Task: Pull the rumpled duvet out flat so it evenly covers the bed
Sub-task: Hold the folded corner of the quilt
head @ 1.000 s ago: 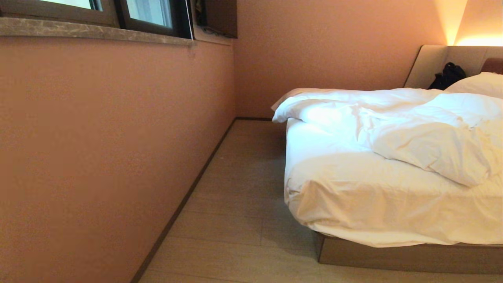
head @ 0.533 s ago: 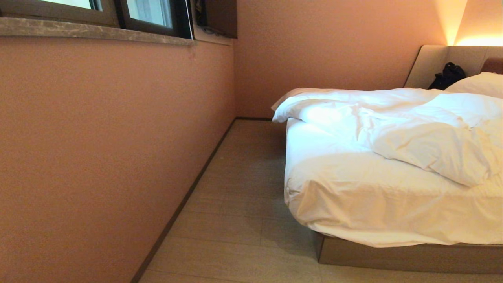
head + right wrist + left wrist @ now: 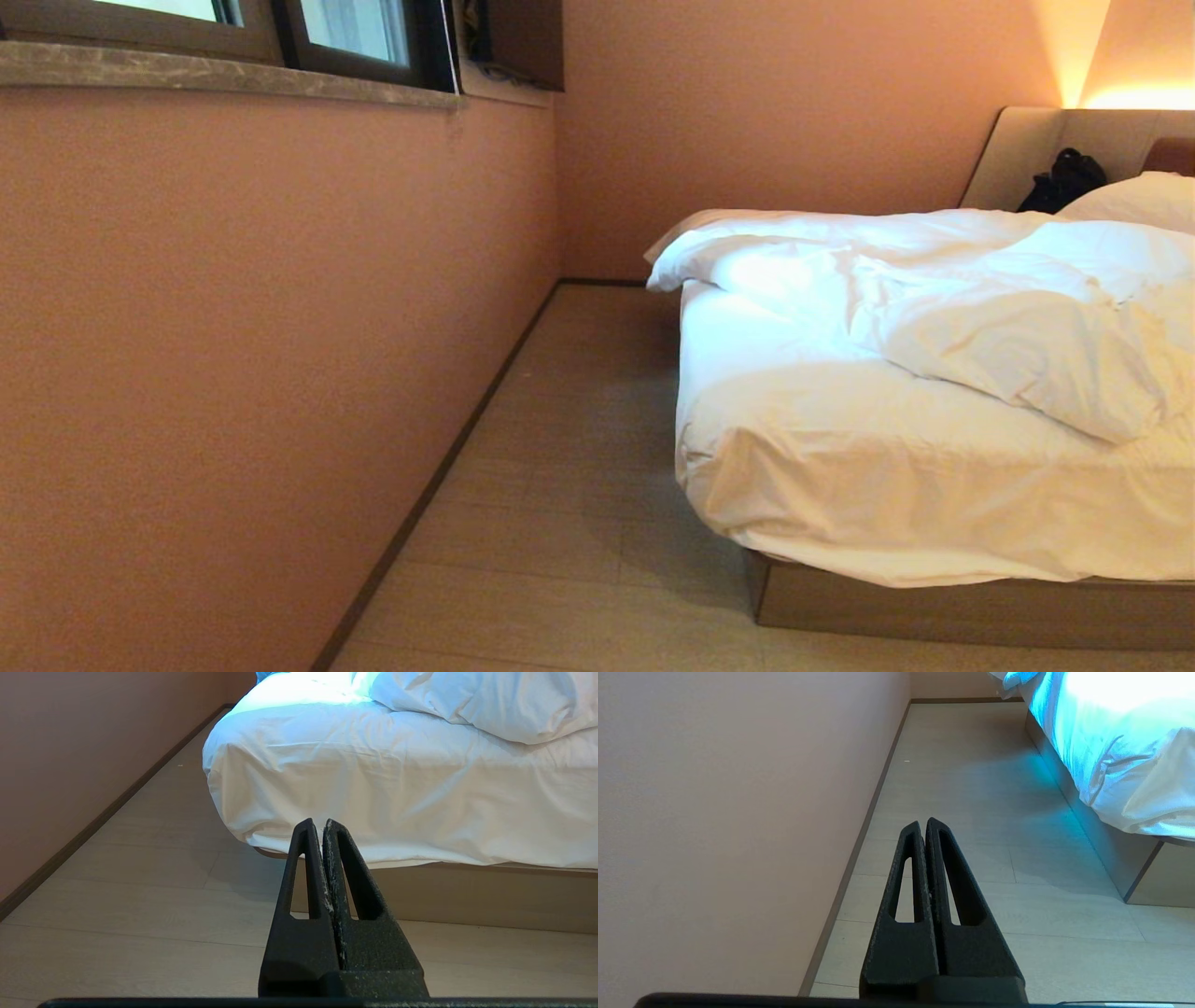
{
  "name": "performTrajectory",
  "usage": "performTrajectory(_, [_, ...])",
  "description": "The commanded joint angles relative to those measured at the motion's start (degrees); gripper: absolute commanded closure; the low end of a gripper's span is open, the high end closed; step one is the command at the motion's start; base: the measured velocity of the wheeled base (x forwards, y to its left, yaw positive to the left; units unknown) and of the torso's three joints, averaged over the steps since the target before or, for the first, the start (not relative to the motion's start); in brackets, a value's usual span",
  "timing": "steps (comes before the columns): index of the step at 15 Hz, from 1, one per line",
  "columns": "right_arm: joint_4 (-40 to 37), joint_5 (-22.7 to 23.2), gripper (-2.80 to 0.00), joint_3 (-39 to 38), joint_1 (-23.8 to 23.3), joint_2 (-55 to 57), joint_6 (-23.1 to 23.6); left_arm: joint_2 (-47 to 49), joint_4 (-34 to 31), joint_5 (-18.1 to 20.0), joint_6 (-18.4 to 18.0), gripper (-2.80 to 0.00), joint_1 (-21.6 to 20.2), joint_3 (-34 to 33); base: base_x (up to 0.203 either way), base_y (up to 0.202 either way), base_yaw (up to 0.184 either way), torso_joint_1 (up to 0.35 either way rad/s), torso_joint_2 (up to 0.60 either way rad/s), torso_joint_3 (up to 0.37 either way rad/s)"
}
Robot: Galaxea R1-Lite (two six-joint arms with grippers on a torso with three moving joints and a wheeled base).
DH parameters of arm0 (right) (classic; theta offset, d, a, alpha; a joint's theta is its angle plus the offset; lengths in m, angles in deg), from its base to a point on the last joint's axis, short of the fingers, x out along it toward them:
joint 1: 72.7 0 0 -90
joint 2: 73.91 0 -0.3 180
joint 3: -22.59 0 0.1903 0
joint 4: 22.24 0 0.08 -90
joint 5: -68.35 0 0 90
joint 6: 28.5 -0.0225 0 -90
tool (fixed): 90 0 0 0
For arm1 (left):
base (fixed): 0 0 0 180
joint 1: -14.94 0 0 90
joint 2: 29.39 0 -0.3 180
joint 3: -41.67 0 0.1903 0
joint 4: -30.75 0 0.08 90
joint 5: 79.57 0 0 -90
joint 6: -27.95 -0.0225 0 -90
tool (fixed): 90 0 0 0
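The bed (image 3: 934, 607) fills the right of the head view, its white-sheeted mattress on a tan base. The puffy white duvet (image 3: 980, 308) lies bunched toward the headboard, leaving the near mattress corner bare; its folded edge shows in the right wrist view too (image 3: 476, 700). Neither arm appears in the head view. My left gripper (image 3: 923, 822) is shut and empty, pointing toward the aisle between wall and bed. My right gripper (image 3: 317, 822) is also shut and empty, pointing at the foot of the bed (image 3: 467, 896).
A salmon wall (image 3: 233, 373) with a window sill runs along the left, leaving a wood-floor aisle (image 3: 579, 448) beside the bed. A pillow (image 3: 1139, 201) and a black bag (image 3: 1064, 179) rest by the beige headboard (image 3: 1027, 149).
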Motion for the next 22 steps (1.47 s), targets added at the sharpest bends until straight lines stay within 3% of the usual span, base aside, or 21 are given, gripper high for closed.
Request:
performTrajectory(1, [0.01, 0.02, 0.0, 0.0, 0.01, -0.02, 0.0, -0.02, 0.02, 0.04, 0.08, 0.0, -0.02, -0.04, 0.0, 0.0, 0.0, 0.0, 0.0, 0.0])
performTrajectory(5, [0.1, 0.02, 0.0, -0.09, 0.01, -0.02, -0.09, -0.02, 0.02, 0.04, 0.08, 0.0, -0.02, -0.04, 0.0, 0.0, 0.0, 0.0, 0.0, 0.0])
performTrajectory(12, [0.19, -0.07, 0.0, -0.18, 0.01, -0.02, -0.26, 0.07, -0.07, -0.31, 0.87, 0.0, -0.02, 0.04, 0.159, 0.0, 0.0, 0.005, 0.0, 0.001])
performTrajectory(18, [0.19, -0.07, 0.0, -0.18, 0.01, -0.02, -0.35, -0.02, 0.02, 0.13, -0.01, 0.0, -0.02, -0.04, 0.0, 0.0, 0.0, 0.0, 0.0, 0.0])
performTrajectory(22, [0.19, -0.07, 0.0, -0.18, 0.01, -0.02, -0.27, -0.02, 0.11, -0.23, 1.75, 0.0, -0.02, -0.04, 0.0, 0.0, 0.0, 0.0, 0.0, 0.0])
